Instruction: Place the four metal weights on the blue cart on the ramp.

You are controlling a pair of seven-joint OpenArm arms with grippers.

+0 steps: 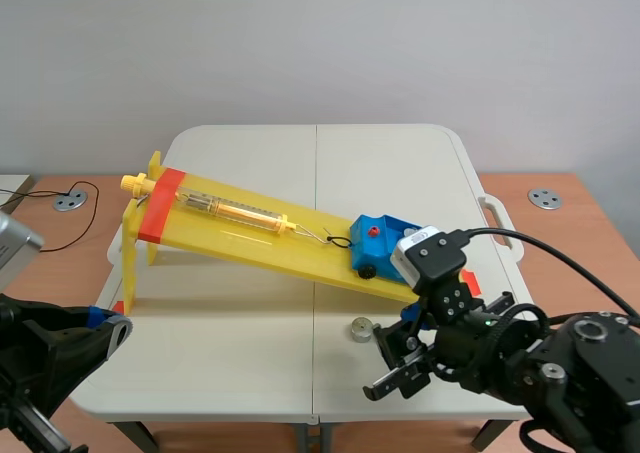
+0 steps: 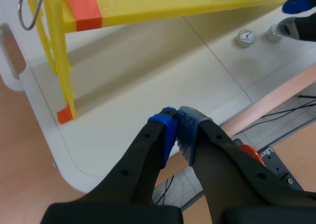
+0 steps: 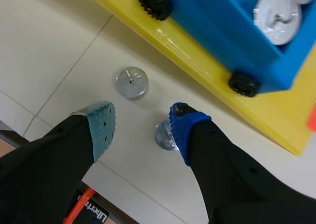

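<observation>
Right gripper [image 3: 143,127] stood partly open, one metal weight [image 3: 131,81] lay just ahead between its fingers [image 3: 101,127], second weight [image 3: 163,135] partly behind blue-padded finger [image 3: 190,127], blue cart [image 3: 217,33] beyond on ramp [image 3: 197,61]

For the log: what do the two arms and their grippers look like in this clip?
Both arms are black with thick black fingers. The left gripper has one blue pad and one dotted grey-teal pad; the right gripper has one teal pad and one blue pad. A white box with a black cable tops the right arm.
</observation>
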